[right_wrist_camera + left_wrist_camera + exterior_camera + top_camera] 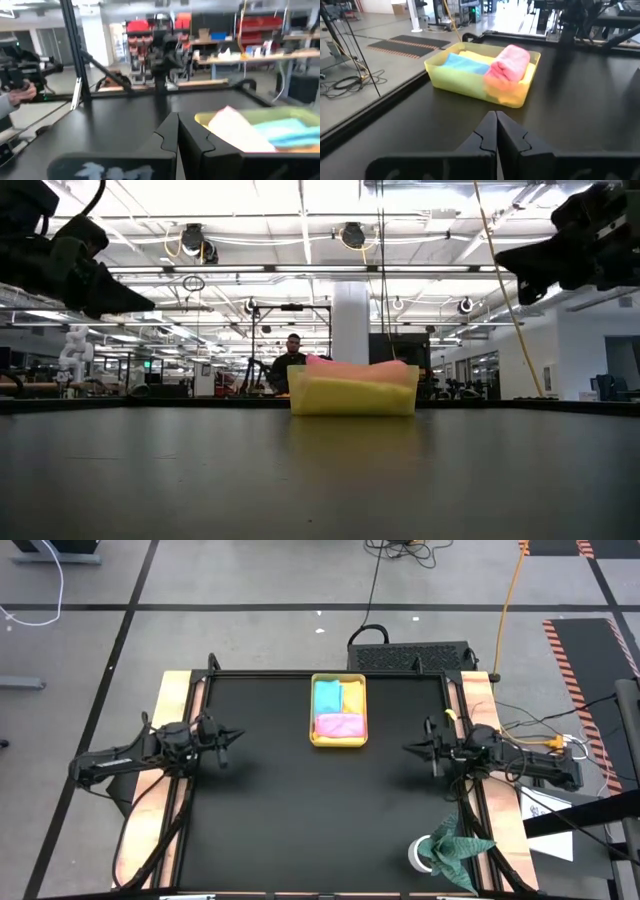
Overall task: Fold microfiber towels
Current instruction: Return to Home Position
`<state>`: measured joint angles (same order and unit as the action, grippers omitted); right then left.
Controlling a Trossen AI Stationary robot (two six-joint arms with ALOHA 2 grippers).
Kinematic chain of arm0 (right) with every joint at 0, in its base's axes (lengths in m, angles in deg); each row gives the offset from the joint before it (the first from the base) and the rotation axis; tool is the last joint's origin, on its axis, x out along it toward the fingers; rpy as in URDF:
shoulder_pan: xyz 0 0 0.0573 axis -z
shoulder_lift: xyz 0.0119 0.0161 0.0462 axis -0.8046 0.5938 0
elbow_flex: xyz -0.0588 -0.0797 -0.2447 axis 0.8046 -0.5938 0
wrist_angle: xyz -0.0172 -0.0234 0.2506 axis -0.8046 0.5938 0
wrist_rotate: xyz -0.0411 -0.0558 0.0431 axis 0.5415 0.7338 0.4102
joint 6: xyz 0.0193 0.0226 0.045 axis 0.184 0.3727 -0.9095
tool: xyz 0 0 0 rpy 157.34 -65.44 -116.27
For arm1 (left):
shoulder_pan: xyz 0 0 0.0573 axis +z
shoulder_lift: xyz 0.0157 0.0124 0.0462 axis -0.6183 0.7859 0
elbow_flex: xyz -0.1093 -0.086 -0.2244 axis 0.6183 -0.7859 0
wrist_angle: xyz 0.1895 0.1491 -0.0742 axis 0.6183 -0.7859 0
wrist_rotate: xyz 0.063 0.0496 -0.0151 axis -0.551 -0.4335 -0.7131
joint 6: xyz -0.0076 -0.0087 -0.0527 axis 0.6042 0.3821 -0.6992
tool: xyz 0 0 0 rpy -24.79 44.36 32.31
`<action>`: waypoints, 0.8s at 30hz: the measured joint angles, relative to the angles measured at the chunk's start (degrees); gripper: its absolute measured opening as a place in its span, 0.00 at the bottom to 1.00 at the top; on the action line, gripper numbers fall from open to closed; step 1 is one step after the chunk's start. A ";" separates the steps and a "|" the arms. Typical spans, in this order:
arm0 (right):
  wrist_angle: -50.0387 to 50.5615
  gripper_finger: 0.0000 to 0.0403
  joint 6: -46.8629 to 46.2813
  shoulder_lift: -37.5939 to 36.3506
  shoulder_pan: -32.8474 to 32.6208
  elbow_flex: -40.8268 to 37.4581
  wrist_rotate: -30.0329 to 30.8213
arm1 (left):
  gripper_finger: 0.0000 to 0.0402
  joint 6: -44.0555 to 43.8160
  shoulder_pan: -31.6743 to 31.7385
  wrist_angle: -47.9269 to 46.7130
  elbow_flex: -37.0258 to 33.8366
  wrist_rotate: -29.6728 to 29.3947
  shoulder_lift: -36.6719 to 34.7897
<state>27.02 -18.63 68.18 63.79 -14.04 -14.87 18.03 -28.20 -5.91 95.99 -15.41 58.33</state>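
- The folded pink microfiber towel (338,725) is laid beside 2 others in the translucent yellow plastic tray (312,715), upper centre; folding seems finished.
- The left gripper (235,735), mid-left, and the right gripper (407,748), mid-right, are held closed and empty, apparently parked.

Black desk (300,820): yellow tray (339,744) at far centre; green plant in a white pot at near right corner.

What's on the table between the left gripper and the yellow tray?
Nothing. In the high view, only bare black table lies between the shut left gripper and the yellow tray holding the folded towels; the left wrist view agrees.
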 joint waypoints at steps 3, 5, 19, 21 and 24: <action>0.02 0.00 1.57 0.12 -0.65 0.00 1.76 | 0.00 0.33 -0.07 0.09 -0.26 -0.05 0.00; 1.27 0.00 2.33 0.19 -0.67 0.00 1.94 | 0.01 0.58 -0.07 0.08 -0.26 -0.21 0.00; 1.88 0.00 1.48 1.43 -0.67 0.00 2.00 | 0.02 6.74 -0.07 20.34 -6.32 11.06 0.58; 1.90 0.00 1.56 1.47 -0.67 0.00 1.99 | 0.01 7.08 -0.05 20.31 -6.29 11.23 1.22; 1.99 0.00 1.33 1.52 -0.67 0.00 1.87 | 0.01 7.34 -0.07 20.24 -6.27 11.41 1.89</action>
<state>29.01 -17.30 69.70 63.12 -14.04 -13.00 25.37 -28.26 14.33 89.72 -4.00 60.22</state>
